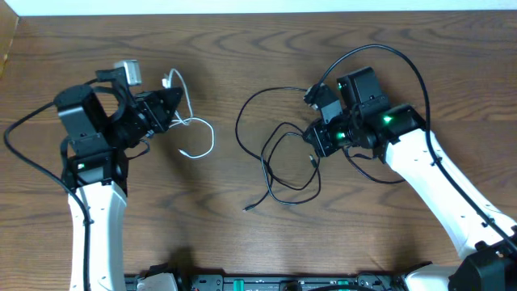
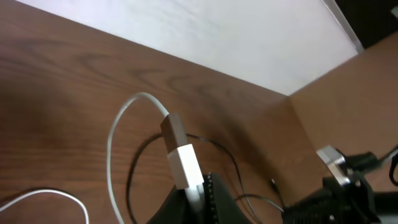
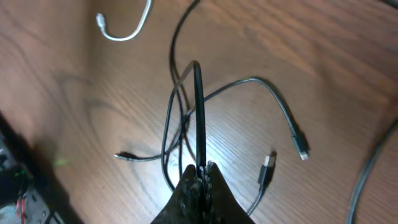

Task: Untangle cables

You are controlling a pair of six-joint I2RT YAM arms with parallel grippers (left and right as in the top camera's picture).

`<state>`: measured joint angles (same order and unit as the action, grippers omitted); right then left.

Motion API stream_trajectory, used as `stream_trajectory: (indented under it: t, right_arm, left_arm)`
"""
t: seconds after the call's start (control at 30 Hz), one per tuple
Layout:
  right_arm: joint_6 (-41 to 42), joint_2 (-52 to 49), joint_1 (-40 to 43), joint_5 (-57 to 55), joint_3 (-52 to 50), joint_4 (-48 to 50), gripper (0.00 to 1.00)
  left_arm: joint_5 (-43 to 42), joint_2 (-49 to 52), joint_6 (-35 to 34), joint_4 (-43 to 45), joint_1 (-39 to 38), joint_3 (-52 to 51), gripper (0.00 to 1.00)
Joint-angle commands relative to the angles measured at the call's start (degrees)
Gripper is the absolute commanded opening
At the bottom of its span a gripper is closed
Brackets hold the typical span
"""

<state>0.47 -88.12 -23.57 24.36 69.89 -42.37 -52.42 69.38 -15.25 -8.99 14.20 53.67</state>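
The white cable lies in a loose curl left of centre, apart from the black ones. My left gripper is shut on its white plug end, holding it above the table; the cord arcs away from the plug. Two black cables sprawl in loops at centre right. My right gripper is shut on a strand of one black cable and holds it raised, with its plug ends lying on the wood. The white cable's far end shows at the top of the right wrist view.
The wooden table runs to a white wall at the back. A cardboard panel stands at the far right of the left wrist view. Thicker black arm wires arc over the right arm. A dark rail lines the front edge.
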Motion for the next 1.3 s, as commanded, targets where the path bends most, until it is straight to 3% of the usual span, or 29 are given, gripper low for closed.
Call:
stream_trajectory:
  t: [0.0, 0.33, 0.63, 0.73, 0.97, 1.27]
  right_arm:
    - [2.2, 0.4, 0.3, -4.1, 7.1, -1.2, 0.01]
    - [2.3, 0.4, 5.5, -11.5, 35.7, -14.7, 0.01]
    - [2.9, 0.4, 18.2, -12.3, 59.5, -25.3, 0.01]
    - [3.8, 0.4, 25.0, -20.0, 65.2, -30.0, 0.01]
    - [12.4, -0.7, 34.7, -35.3, 64.9, -31.6, 0.01]
    - [15.4, -2.5, 43.8, -36.5, 64.9, -33.0, 0.01]
  left_arm:
    - [-0.9, -0.2, 0.2, -0.2, -3.1, -0.1, 0.08]
    - [3.6, 1.0, 2.7, -2.7, -9.3, -0.1, 0.08]
    - [3.6, 4.1, 3.0, -2.8, -11.4, -0.2, 0.08]
    - [3.6, 5.8, 3.0, -2.8, -11.5, -0.2, 0.07]
    - [3.6, 6.8, 3.0, -2.4, -11.6, -0.2, 0.08]
    - [3.4, 6.8, 8.0, -2.0, -14.1, -0.2, 0.08]
